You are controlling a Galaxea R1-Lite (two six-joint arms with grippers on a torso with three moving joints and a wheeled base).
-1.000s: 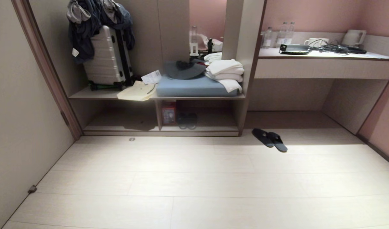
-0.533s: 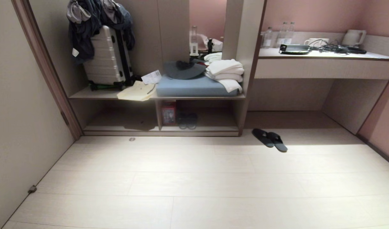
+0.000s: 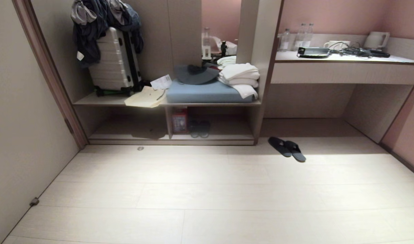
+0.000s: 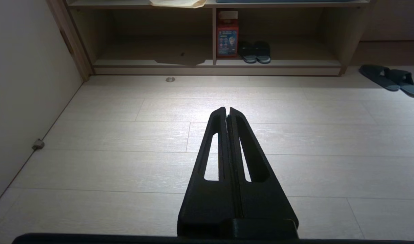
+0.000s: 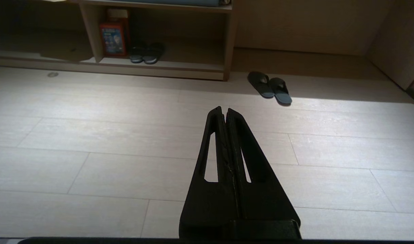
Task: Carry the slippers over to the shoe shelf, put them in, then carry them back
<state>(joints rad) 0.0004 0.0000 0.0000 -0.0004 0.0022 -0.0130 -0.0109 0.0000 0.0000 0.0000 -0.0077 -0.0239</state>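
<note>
The slippers (image 3: pixel 287 146), a flat dark grey pair, lie side by side on the floor just right of the shoe shelf (image 3: pixel 220 137), the low open compartment under the bench. They also show in the left wrist view (image 4: pixel 389 78) and the right wrist view (image 5: pixel 270 87). Neither arm appears in the head view. My left gripper (image 4: pixel 227 109) is shut and empty, held over bare floor well short of the shelf (image 4: pixel 288 62). My right gripper (image 5: pixel 224 109) is likewise shut on nothing, with the slippers ahead of it and slightly to its right.
A chunkier black pair of shoes (image 3: pixel 199 128) and a red box (image 3: pixel 179 122) stand inside the shelf. On the bench above are a suitcase (image 3: pixel 113 61), a blue cushion (image 3: pixel 207 93) and folded towels (image 3: pixel 240 78). A desk counter (image 3: pixel 345 67) runs along the right, a wall (image 3: pixel 20 135) along the left.
</note>
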